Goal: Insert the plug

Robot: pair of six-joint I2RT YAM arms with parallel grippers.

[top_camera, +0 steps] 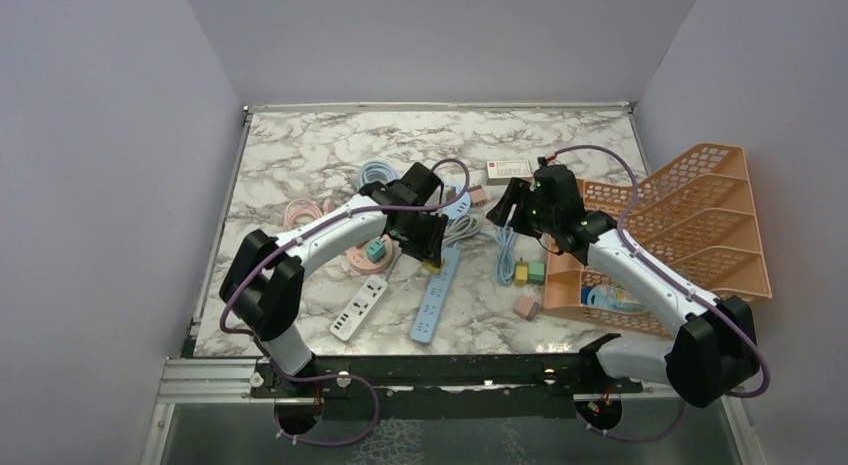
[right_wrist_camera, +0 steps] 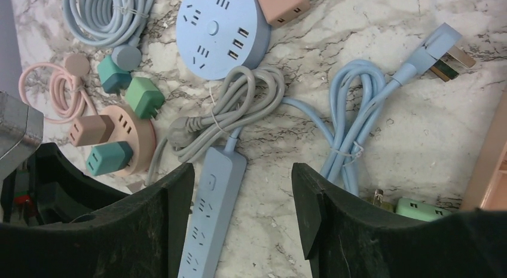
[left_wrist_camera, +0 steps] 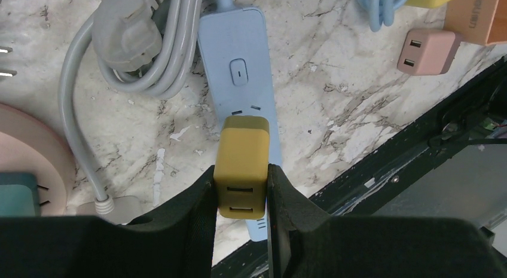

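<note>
Pinched tight in the left gripper [left_wrist_camera: 242, 170]: the mustard plug [left_wrist_camera: 241, 147], taken by its two flat sides, port face toward the wrist camera. Sits over the blue power strip [left_wrist_camera: 236, 45], just below the switch, right at the first socket; pins in or not, cannot tell. Looks small, light, hard-shelled and smooth, so likely to twist or slip if squeezed off-centre. Best held on the flat sides and pushed straight down. Probably needs a firm push, and risks shoving the light strip across the marble table [top_camera: 300, 145] unless pinned.

Above the bundled light-blue cable, the right gripper [right_wrist_camera: 242, 170], jaws apart, holding nothing.

Crowding the strip: a grey cord [left_wrist_camera: 128, 39] bundled against its top end, a pink adapter [left_wrist_camera: 427, 51] well off to the side, a round blue hub [right_wrist_camera: 218, 27], a pink hub [right_wrist_camera: 134, 137] loaded with plugs, a light-blue cable [right_wrist_camera: 353, 110], an orange basket [top_camera: 700, 215] at the table's right. No clutter on the strip's face around the plug.
</note>
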